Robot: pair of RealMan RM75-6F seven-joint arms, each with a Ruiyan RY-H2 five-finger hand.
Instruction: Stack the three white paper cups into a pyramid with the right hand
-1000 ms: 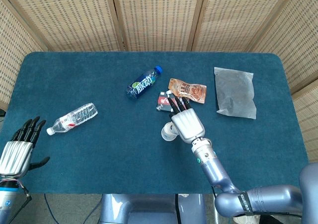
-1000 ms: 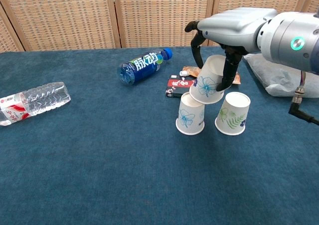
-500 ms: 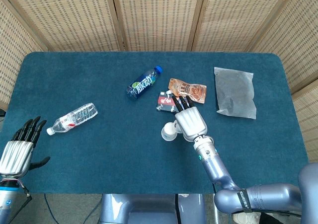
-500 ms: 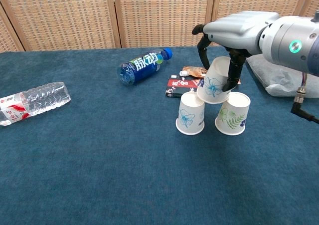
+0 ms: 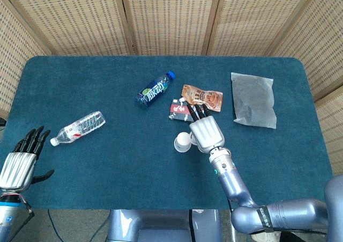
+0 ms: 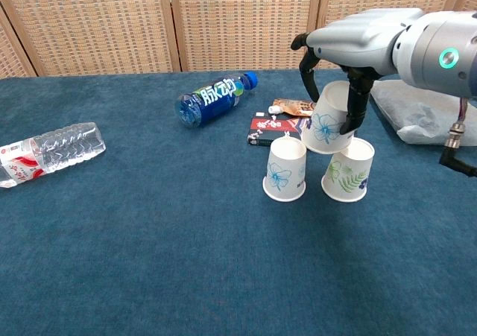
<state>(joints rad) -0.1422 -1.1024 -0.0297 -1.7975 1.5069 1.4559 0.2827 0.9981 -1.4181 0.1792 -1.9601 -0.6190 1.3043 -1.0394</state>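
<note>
Two base cups (image 6: 285, 169) (image 6: 348, 170) at 6 o'clock below third cup (image 6: 328, 127), upside-down, pinched by right hand (image 6: 365, 42); gap centred beneath.

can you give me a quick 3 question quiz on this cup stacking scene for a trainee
1. True or false: the right hand holds the top cup.
2. Which item lies farthest to the camera's left on the table? A) clear water bottle B) blue bottle C) plastic bag
3. Fill in: the two base cups, blue-flower cup and green-leaf cup, stand rim ____.

Key: 1 true; 2 A; 3 down
</note>
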